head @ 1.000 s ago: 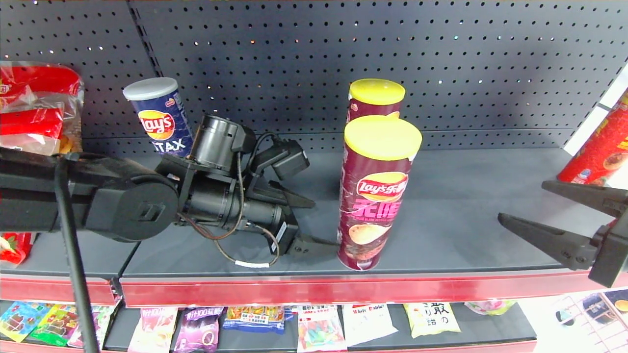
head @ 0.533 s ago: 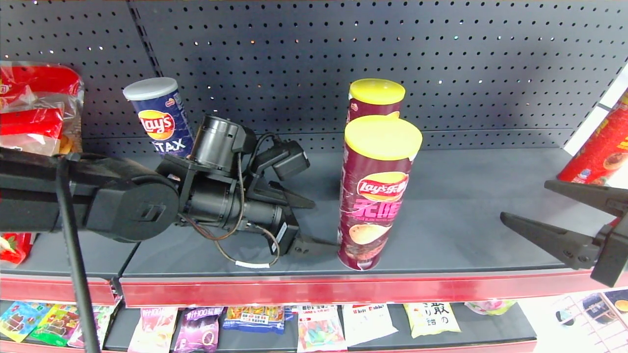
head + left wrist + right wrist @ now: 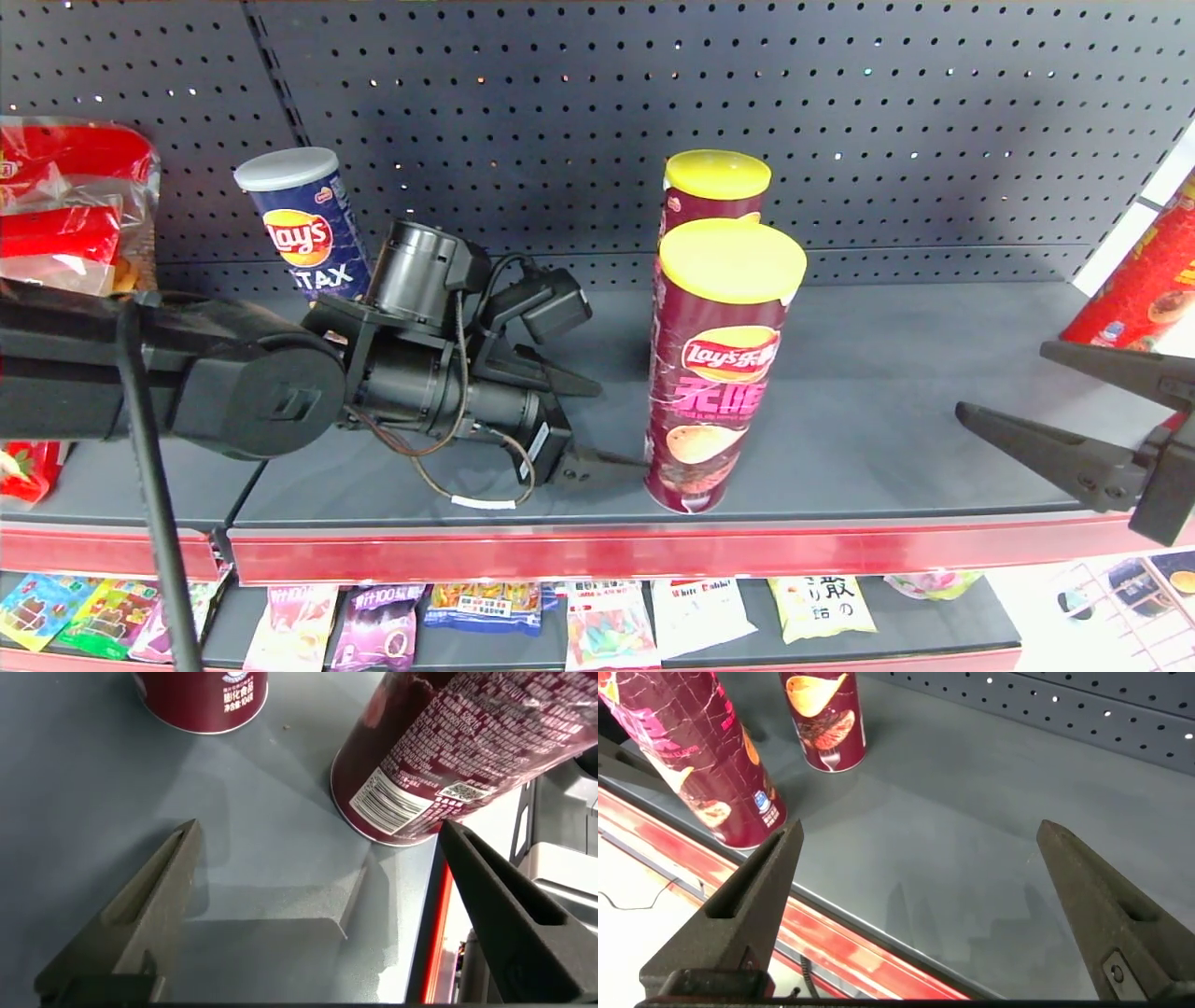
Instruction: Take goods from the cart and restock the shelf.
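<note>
Grey shelf (image 3: 887, 420), red front lip, pegboard (image 3: 560, 93) behind. Two maroon cans, upright, long axis vertical: front can (image 3: 719, 373) near the lip, rear can (image 3: 714, 187) just behind. One blue can (image 3: 308, 229) back left, one red can (image 3: 1139, 280) far right. Left pincer (image 3: 616, 425) spread, beside front can's base; right pincer (image 3: 1004, 381) spread, well apart

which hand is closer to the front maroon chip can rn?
Left. The left hand is open right beside the front maroon can, at its base. The right hand is open far to the can's right, bare shelf between.
</note>
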Controlling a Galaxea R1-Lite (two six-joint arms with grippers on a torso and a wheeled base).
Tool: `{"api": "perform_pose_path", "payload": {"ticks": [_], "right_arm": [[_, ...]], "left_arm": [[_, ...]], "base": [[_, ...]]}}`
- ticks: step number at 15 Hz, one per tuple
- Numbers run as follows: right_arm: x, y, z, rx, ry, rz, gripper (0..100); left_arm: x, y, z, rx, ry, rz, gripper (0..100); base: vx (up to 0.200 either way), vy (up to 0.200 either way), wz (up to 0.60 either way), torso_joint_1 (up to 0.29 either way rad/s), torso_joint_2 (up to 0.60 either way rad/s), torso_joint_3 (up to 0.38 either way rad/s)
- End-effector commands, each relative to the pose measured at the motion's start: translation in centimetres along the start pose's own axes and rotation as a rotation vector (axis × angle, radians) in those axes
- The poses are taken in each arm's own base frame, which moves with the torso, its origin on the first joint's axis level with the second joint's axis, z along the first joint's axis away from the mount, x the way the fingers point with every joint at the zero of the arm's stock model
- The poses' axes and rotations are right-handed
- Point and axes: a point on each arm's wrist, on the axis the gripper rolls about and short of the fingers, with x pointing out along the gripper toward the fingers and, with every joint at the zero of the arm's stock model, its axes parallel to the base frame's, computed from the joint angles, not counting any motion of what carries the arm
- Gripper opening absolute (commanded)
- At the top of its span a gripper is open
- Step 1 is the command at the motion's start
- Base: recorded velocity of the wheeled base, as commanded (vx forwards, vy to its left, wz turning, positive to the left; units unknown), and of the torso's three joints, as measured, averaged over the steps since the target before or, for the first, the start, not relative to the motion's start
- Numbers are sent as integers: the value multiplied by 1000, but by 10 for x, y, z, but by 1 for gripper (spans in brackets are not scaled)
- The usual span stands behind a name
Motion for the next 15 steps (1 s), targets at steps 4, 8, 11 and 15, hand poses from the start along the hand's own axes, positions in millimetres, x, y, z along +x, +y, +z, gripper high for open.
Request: {"api": "perform_pose_path", "payload": {"ticks": [4,8,11,15], "right_arm": [[0,0,-1,0,1,-2,100],[0,0,0,0,-1,-2,100],[0,0,-1,0,1,-2,100],[0,0,-1,0,1,-2,100]], "left_arm": [[2,0,0,0,2,-2,100],[2,0,-1,-2,4,-3,100],[2,0,-1,-1,3,-2,100],[3,-1,-1,0,6,-7,100]], "base": [[0,0,0,0,0,0],[0,0,0,0,0,0],[0,0,0,0,0,0],[0,0,0,0,0,0]]}}
